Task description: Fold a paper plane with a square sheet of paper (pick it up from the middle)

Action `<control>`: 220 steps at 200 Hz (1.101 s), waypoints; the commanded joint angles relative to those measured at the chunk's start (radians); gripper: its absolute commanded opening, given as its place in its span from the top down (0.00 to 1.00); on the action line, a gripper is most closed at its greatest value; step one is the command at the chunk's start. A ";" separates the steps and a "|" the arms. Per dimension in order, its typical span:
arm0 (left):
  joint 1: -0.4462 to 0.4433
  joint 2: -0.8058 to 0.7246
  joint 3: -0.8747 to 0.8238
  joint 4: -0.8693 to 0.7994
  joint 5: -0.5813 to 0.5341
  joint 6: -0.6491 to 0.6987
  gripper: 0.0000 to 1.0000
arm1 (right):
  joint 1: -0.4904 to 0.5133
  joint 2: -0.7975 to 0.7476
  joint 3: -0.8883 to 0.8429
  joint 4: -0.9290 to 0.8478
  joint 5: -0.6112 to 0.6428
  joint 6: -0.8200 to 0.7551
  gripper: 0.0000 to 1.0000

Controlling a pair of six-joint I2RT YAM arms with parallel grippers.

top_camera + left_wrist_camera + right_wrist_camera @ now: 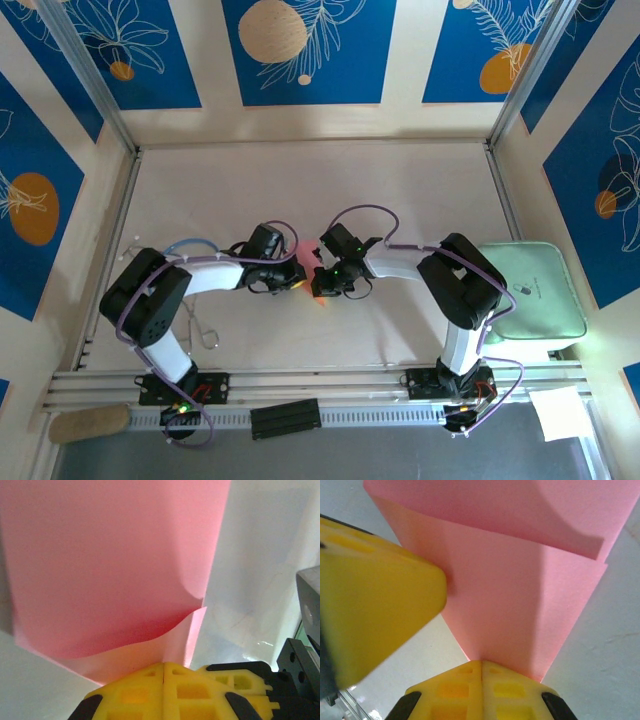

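Observation:
The square sheet of paper (303, 262) is pink, folded over itself and lying on the table at the centre between both arms. My left gripper (293, 272) comes in from the left and my right gripper (322, 278) from the right. In the left wrist view the yellow fingers (145, 680) are shut, holding nothing, over the lower part of the curled pink sheet (110, 565). In the right wrist view the right gripper (481, 662) is shut on the narrow bottom end of the layered sheet (520, 600). The left gripper's yellow finger (370, 595) touches the paper's left edge.
A pale green pad (535, 290) lies at the table's right side beside the right arm. A white paper sheet (560, 412) sits at the front right past the rail. A black block (285, 418) rests on the front rail, and a tan object (88, 423) lies at the front left.

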State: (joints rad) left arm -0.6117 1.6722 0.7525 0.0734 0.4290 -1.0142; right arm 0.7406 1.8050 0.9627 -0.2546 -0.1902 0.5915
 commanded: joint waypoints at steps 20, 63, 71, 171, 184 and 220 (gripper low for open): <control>-0.023 0.008 -0.009 -0.013 0.020 0.049 0.97 | 0.007 0.044 0.003 -0.078 0.049 -0.011 0.98; -0.024 0.032 -0.025 -0.031 -0.023 0.064 0.97 | 0.004 0.048 0.007 -0.095 0.055 -0.012 0.98; -0.023 0.036 -0.030 -0.030 -0.030 0.070 0.96 | 0.005 0.049 0.007 -0.097 0.058 -0.013 0.98; 0.052 0.073 0.033 -0.168 -0.129 0.212 0.96 | -0.012 0.070 -0.068 -0.146 0.114 -0.050 0.99; 0.075 0.077 0.040 -0.182 -0.130 0.233 0.96 | -0.015 0.067 -0.073 -0.150 0.120 -0.052 1.00; 0.143 0.068 0.042 -0.209 -0.152 0.297 0.96 | -0.019 0.063 -0.077 -0.150 0.120 -0.045 1.00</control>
State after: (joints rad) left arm -0.5480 1.7176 0.7944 -0.0380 0.4191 -0.7967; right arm 0.7311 1.8095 0.9539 -0.2512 -0.1909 0.5610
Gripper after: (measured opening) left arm 0.052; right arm 0.055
